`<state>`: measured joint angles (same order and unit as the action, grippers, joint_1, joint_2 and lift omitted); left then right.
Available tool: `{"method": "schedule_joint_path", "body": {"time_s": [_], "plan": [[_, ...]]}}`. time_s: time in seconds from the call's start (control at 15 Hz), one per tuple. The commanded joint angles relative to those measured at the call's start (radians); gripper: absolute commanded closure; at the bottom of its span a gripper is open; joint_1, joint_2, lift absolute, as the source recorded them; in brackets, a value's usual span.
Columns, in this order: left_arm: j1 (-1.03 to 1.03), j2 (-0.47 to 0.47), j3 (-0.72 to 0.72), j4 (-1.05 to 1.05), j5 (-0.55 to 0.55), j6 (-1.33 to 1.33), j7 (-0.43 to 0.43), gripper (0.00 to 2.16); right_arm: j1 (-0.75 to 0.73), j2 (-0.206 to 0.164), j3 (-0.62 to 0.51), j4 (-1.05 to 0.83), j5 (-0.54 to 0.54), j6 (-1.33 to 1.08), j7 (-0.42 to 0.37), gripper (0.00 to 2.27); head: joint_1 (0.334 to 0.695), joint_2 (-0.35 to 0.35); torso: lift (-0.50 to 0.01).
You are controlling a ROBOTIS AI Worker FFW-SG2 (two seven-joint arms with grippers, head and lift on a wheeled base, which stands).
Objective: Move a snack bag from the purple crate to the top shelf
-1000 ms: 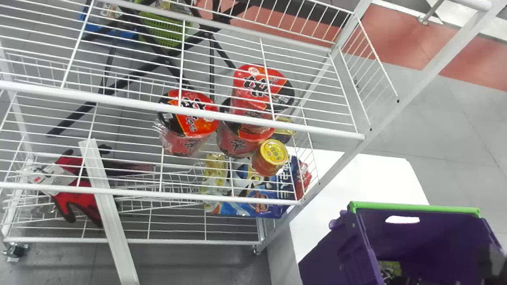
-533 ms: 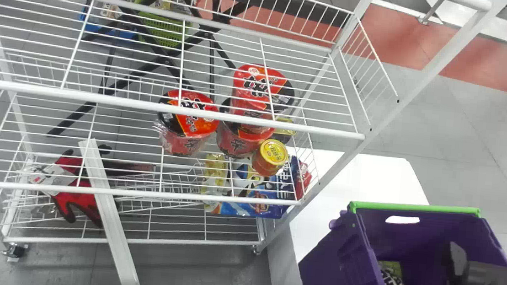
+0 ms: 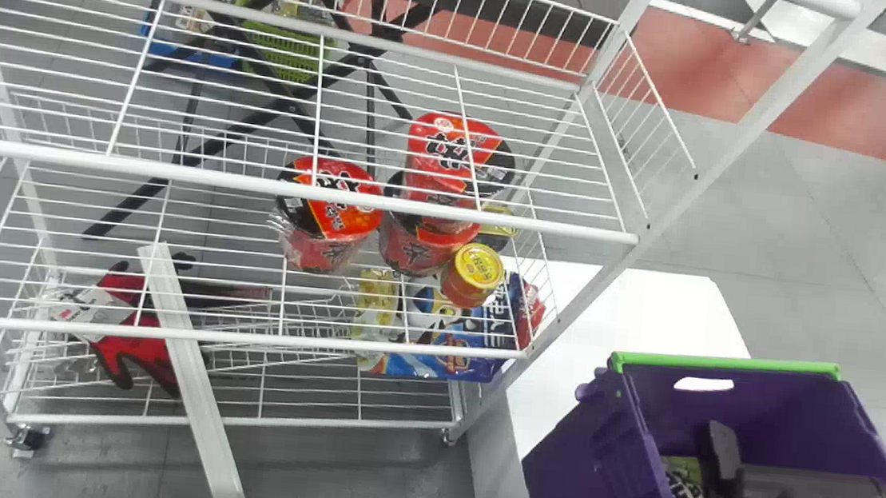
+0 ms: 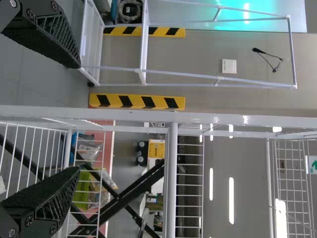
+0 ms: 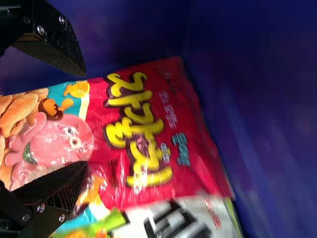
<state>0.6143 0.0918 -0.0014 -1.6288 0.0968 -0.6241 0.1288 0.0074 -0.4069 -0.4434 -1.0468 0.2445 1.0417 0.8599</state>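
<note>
Right gripper [image 5: 83, 119], fingers apart, faces the red snack bag [image 5: 183, 168] just ahead of it, so I'd centre on the bag's width and close softly, keeping the white packet [image 5: 138, 224] alongside out of the pinch. Then I'd lift clear of the surrounding purple crate [image 3: 588, 470] before swinging left to the rack [image 3: 296, 189].

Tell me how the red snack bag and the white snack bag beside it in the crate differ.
The red snack bag has yellow main lettering; the white snack bag has bold black lettering.
The red bag shows a pink cartoon octopus and is framed by the right gripper's open fingers; the white bag has a green edge and lies off to the side of that gap.
Both are in the purple crate.
</note>
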Motion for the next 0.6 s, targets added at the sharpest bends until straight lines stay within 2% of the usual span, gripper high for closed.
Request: {"method": "schedule_joint_path", "body": {"time_s": [0.0, 0.33, 0.53], "plan": [[-0.011, 0.002, 0.001, 0.006, 0.001, 0.01, 0.0, 0.08, -0.003, 0.011, 0.022, 0.005, 0.024, -0.005, -0.01, 0.2, 0.695, -0.35, -0.45], [-0.041, 0.005, 0.0, 0.038, 0.008, 0.013, -0.001, 0.08, -0.023, 0.013, 0.048, 0.027, 0.084, -0.002, -0.021, 0.23, 0.695, -0.35, -0.45], [-0.051, 0.006, 0.0, 0.052, 0.011, 0.013, -0.003, 0.08, -0.04, 0.011, 0.051, 0.04, 0.118, 0.01, -0.019, 0.48, 0.695, -0.35, -0.45]]}}
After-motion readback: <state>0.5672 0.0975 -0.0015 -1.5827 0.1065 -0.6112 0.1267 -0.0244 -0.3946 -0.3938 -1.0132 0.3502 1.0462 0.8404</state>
